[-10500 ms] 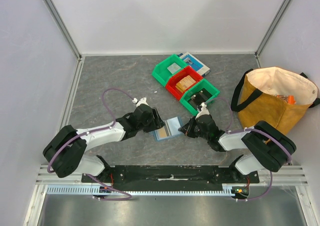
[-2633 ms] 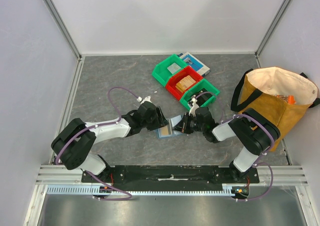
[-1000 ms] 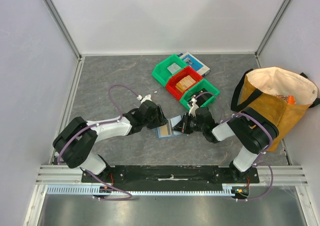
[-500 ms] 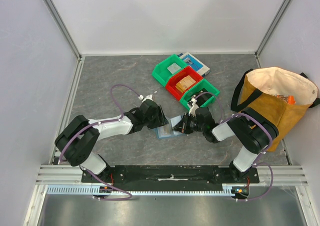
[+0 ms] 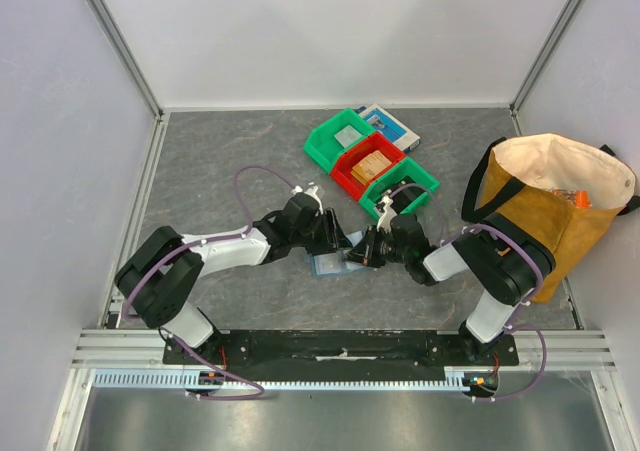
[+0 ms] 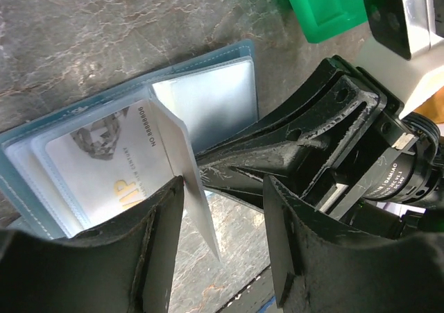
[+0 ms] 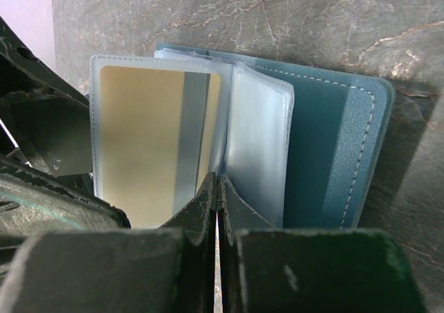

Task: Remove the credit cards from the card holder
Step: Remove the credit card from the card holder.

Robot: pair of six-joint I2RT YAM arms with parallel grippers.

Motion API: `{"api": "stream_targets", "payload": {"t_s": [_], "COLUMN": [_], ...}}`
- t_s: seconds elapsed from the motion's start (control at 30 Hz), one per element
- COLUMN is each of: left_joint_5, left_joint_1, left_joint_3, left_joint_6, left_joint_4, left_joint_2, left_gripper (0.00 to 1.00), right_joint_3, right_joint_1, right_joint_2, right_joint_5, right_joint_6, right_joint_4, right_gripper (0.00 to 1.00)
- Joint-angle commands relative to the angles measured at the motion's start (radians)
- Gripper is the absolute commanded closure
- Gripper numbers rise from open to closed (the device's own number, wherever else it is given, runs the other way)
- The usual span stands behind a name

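Note:
The slate-blue card holder (image 5: 328,265) lies open on the grey table between both arms. In the left wrist view, a pale credit card marked VIP (image 6: 104,167) lies flat in a clear sleeve. A second sleeved card (image 6: 184,171) stands up on edge. My left gripper (image 6: 223,188) is open and straddles that leaf, its left finger touching it. The right wrist view shows the leaf's gold back with a grey stripe (image 7: 146,132). My right gripper (image 7: 218,180) is shut, with its tips at the base of the sleeves. I cannot tell whether it pinches a sleeve.
A row of two green bins (image 5: 345,139) (image 5: 405,186) and a red bin (image 5: 368,166) stands just behind the holder. A blue-and-white flat box (image 5: 392,124) lies behind the bins. A tan tote bag (image 5: 545,206) stands at the right. White walls enclose the table.
My left gripper has moved right, over the holder and close to the right gripper, and its jaws have narrowed a little. The right arm has moved a little left and turned, still shut.

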Motion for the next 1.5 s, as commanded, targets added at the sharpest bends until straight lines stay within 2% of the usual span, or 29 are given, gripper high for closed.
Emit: {"api": "stream_targets", "payload": {"t_s": [0.0, 0.07, 0.13, 0.23, 0.3, 0.4, 0.57, 0.77, 0.87, 1.07, 1.23, 1.37, 1.47], "left_joint_5": [0.060, 0.062, 0.068, 0.067, 0.067, 0.067, 0.091, 0.103, 0.108, 0.123, 0.123, 0.120, 0.088], "left_joint_1": [-0.008, -0.011, -0.013, -0.014, -0.014, -0.016, -0.020, -0.040, -0.051, -0.086, -0.103, -0.108, -0.109], "left_joint_3": [0.012, 0.014, 0.018, 0.018, 0.017, 0.017, 0.028, 0.064, 0.084, 0.133, 0.163, 0.176, 0.149], "left_joint_6": [-0.004, -0.006, -0.007, -0.010, -0.012, -0.016, -0.027, -0.032, -0.032, -0.027, -0.033, -0.036, -0.044], "left_joint_4": [0.080, 0.093, 0.096, 0.099, 0.105, 0.117, 0.157, 0.171, 0.172, 0.172, 0.171, 0.175, 0.185], "left_joint_2": [0.011, 0.008, 0.016, 0.028, 0.037, 0.057, 0.094, 0.115, 0.120, 0.158, 0.232, 0.270, 0.241], "left_gripper": [0.45, 0.45, 0.44, 0.44, 0.44, 0.44, 0.44, 0.44, 0.44, 0.44, 0.44, 0.44, 0.45], "right_joint_3": [-0.035, -0.038, -0.046, -0.052, -0.044, -0.026, -0.015, -0.064, -0.093, -0.139, -0.144, -0.153, -0.159], "right_joint_1": [0.012, 0.012, 0.012, 0.012, 0.012, 0.012, 0.012, 0.011, 0.011, 0.011, 0.011, 0.012, 0.012], "right_joint_2": [0.036, 0.029, 0.007, -0.065, -0.144, -0.257, -0.398, -0.510, -0.605, -0.829, -0.881, -0.838, -0.780], "right_joint_5": [0.009, 0.003, 0.006, 0.027, 0.067, 0.146, 0.263, 0.346, 0.430, 0.608, 0.579, 0.523, 0.443], "right_joint_6": [-0.024, -0.026, -0.029, -0.058, -0.096, -0.171, -0.227, -0.198, -0.175, -0.164, -0.175, -0.158, -0.153], "right_joint_4": [-0.113, -0.102, -0.101, -0.151, -0.238, -0.384, -0.532, -0.549, -0.578, -0.635, -0.632, -0.593, -0.524], "right_gripper": [1.00, 0.96, 0.81, 0.67, 0.62, 0.59, 0.60, 0.64, 0.71, 0.74, 0.78, 0.83, 0.83]}}
